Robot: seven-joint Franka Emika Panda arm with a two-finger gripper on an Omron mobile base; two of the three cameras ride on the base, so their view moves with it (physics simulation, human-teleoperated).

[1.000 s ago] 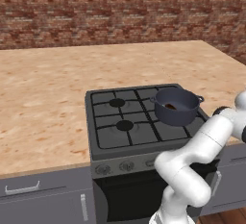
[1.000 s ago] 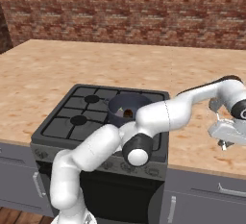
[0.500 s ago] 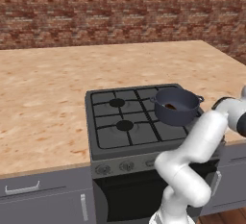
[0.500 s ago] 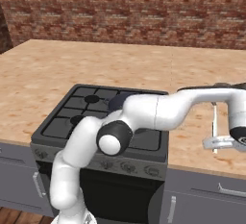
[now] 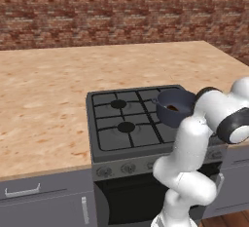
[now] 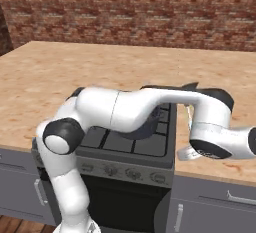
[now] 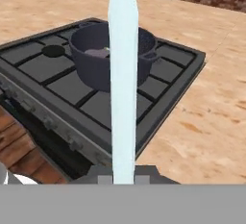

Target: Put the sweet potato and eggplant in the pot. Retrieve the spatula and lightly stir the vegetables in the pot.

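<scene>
Brick wall behind; wood-grain desk (image 5: pixel 44 99) carries black stove (image 5: pixel 112 123). Pot (image 5: pixel 174 107) on right near burner, something orange-brown inside, likely sweet potato (image 5: pixel 172 107); purplish bit visible in hand view, too small to name. End effector (image 7: pixel 123 180) right of stove, over desk, jaws closed tight on pale spatula (image 7: pixel 123 74), blade pointing toward pot. Risk: long blade swinging in could clip pot rim or loop handle (image 7: pixel 150 53), shoving pot off burner; thin handle may twist in pinch during stir.
</scene>
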